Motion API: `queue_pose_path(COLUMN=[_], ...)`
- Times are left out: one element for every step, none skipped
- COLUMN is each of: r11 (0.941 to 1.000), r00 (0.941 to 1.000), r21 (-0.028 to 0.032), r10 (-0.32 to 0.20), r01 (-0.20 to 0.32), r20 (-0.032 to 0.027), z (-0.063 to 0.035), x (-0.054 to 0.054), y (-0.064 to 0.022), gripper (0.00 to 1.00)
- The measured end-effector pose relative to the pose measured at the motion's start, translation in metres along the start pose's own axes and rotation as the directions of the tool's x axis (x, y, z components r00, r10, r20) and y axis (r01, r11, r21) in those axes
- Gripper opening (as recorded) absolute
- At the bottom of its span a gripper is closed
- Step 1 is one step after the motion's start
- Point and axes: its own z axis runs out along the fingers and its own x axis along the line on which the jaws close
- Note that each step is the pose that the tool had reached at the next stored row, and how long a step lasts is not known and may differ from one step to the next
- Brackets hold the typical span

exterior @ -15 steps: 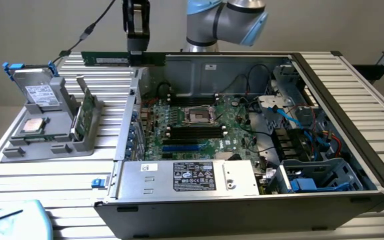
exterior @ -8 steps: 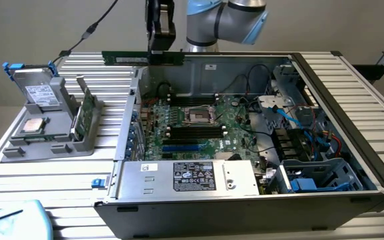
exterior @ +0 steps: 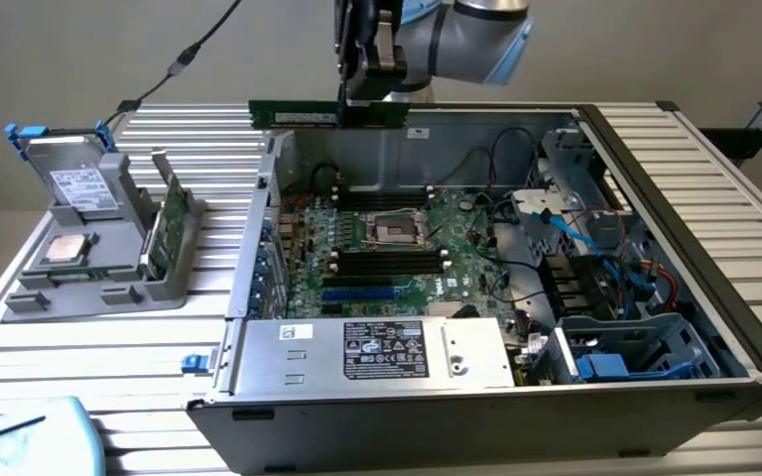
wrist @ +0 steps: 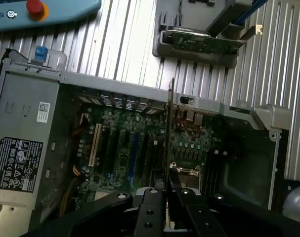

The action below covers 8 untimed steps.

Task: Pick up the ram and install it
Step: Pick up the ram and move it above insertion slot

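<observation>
Memory stick aloft over an open computer case [exterior: 698, 228]: you are looking at the ram [exterior: 295, 113], a thin green board held level and on edge just above the case's rear wall. Off the case's side on the exterior view's left, a grey plastic holder [exterior: 37, 297] stands on the ribbed metal table [exterior: 90, 377], with what looks like a second green card [exterior: 170, 228] upright in it.

The gripper [exterior: 358, 111] has its fingers clamped on the ram's flat faces, off-centre, so most of the stick juts toward the exterior view's left. In the wrist view the ram [wrist: 169, 128] reads as a knife-thin line running out from the black fingers [wrist: 150, 200] over the case's interior.

Inside the case lies the green motherboard [exterior: 415, 288], matt and crowded, with long black slots [exterior: 381, 261] just beside the square metal processor socket [exterior: 395, 230]. A steel power supply [exterior: 275, 357] with a dark label sits along the case's near wall. Blue cables [exterior: 613, 233] tangle at the case's side on the exterior view's right.

Judge the ram light and stiff but brittle. You would grip it by its flat sides or short ends, sparing the chips and the contact edge, and expect its smooth faces to slip under a weak pinch.
</observation>
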Motion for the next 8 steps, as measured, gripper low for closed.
queue_pose_path(r11=[1.0000, 1.0000, 1.0000, 1.0000, 1.0000, 1.0000, 1.0000, 1.0000], r00=[1.0000, 1.0000, 1.0000, 1.0000, 1.0000, 1.0000, 1.0000, 0.9999], r21=[0.0002, 0.0004, 0.0006, 0.0008, 0.0010, 0.0012, 0.0014, 0.0016], r10=[0.000, 0.000, -0.001, -0.001, -0.001, -0.001, -0.001, -0.002], r01=[0.000, 0.000, 0.001, 0.001, 0.001, 0.001, 0.001, 0.002], r20=[0.0014, 0.0030, 0.0042, 0.0056, 0.0070, 0.0082, 0.0096, 0.0110], z=[-0.0007, -0.0015, -0.0023, -0.0030, -0.0038, -0.0046, -0.0053, -0.0060], x=[0.001, 0.002, 0.003, 0.004, 0.005, 0.005, 0.006, 0.007], y=[-0.0043, -0.0090, -0.0131, -0.0176, -0.0220, -0.0263, -0.0308, -0.0353], gripper=[0.15, 0.15, 0.15, 0.15, 0.15, 0.15, 0.15, 0.15])
